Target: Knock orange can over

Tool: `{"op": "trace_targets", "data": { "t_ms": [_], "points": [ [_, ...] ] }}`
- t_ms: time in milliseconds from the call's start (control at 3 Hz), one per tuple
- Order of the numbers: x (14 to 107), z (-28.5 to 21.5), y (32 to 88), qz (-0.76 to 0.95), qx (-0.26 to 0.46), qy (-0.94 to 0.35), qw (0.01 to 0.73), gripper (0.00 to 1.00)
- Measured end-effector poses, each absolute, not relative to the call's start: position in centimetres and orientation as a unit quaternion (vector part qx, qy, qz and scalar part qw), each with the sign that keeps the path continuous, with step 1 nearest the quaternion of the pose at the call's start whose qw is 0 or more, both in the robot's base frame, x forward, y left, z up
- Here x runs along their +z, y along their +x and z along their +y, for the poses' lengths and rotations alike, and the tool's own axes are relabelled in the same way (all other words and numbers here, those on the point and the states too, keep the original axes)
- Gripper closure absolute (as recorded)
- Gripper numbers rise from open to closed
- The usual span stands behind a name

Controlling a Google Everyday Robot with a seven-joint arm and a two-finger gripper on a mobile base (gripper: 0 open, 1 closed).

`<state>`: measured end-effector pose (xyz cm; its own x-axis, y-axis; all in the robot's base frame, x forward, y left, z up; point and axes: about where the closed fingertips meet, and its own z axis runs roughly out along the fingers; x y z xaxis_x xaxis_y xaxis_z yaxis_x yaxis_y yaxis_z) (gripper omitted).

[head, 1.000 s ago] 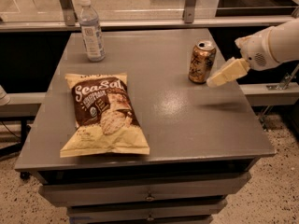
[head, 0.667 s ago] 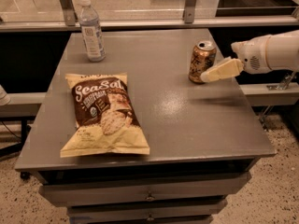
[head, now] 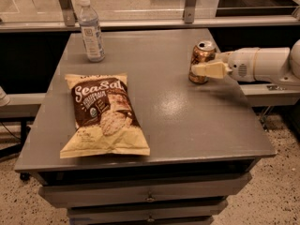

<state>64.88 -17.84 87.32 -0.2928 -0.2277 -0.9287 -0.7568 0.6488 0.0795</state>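
The orange can (head: 202, 55) stands upright near the right edge of the grey table (head: 197, 125), orange-bronze with a silver top and pull tab. My gripper (head: 198, 70) reaches in level from the right on a white arm (head: 262, 64). Its cream tip lies across the can's lower front right side and appears to touch it. The lower part of the can is partly hidden behind the gripper.
A clear plastic water bottle (head: 91, 30) stands at the table's back left. A Sea Salt chip bag (head: 105, 114) lies flat at the front left. Drawers (head: 150, 198) sit under the tabletop. A metal rail with posts (head: 140, 23) runs behind the table.
The arm has dropped to level and shifted left. The gripper tip went from beside the can's lower right to across its front. The can still stands upright.
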Motion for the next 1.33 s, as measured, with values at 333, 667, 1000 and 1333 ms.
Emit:
{"op": "trace_targets", "data": {
  "t_ms": [333,667,1000,1333],
  "points": [
    [87.1,-17.1,64.9,0.750,0.281,-0.325,0.504,0.65],
    [88.3,-16.2,65.3,0.740,0.266,-0.361,0.501,0.87],
    [90.4,-14.6,65.9,0.723,0.226,-0.436,0.486,1.00],
    [91.0,-11.7,65.5,0.694,0.154,-0.558,0.428,1.00]
  ]
}}
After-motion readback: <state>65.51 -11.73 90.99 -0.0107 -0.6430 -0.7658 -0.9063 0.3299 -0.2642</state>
